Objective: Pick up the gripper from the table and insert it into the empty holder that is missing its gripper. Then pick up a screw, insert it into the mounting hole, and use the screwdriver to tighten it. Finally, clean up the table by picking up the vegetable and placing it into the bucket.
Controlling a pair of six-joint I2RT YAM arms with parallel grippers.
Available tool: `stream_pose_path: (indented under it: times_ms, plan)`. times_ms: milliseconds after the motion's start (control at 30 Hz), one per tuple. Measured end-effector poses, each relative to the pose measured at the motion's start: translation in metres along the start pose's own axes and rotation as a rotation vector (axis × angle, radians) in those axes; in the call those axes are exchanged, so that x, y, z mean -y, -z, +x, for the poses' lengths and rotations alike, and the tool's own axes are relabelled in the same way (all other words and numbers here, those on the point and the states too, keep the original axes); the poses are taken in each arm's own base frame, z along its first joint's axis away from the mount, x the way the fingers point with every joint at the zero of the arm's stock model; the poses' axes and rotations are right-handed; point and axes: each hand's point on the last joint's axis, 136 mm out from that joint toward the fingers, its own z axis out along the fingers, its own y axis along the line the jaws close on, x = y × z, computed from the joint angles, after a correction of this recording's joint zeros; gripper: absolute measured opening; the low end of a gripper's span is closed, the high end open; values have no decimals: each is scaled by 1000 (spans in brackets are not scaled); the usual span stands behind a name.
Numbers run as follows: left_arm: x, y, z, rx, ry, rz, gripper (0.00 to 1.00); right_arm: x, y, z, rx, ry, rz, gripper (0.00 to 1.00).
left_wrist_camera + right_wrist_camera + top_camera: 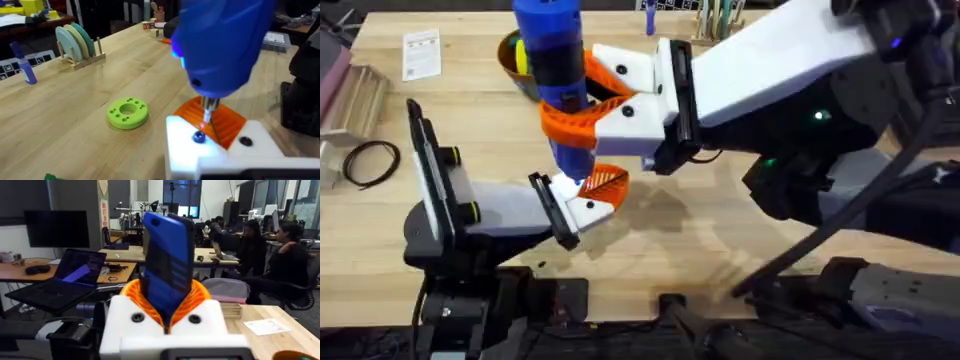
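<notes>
- Near the table's middle, the right gripper (588, 108) is clamped around the blue screwdriver (558, 70), held upright, bit down.
- Its bit sits just above the screw (198, 137) in the white holder (220, 152) — on the left gripper (582, 195), which grasps nothing; its fingers are shut.
- That screwdriver looks rigid, top-heavy, smooth — best gripped mid-body.

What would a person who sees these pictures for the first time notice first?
First, the big bright-blue screwdriver, held upright near the table's middle in the right hand, whose orange pads clamp its body. Next, its thin metal bit, which points down at the white holder of the left hand, with a screw in the holder's face just beside the tip. A lime-green ring disc lies flat on the wood nearby.
</notes>
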Motion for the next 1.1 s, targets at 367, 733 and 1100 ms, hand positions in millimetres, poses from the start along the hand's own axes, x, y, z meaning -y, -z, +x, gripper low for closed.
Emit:
stream_pose_path:
  times_ms: [367, 733, 1100]
  plan:
    - [0, 0, 0, 0, 0, 0, 4, -3, -3, 2, -5, -5, -10, 24]
    - [0, 0, 0, 0, 0, 0, 4, -2, -4, 0, -3, 3, -11, 24]
    - [0, 0, 0, 0, 0, 0, 4, 7, -11, 14, -28, -18, -5, 24]
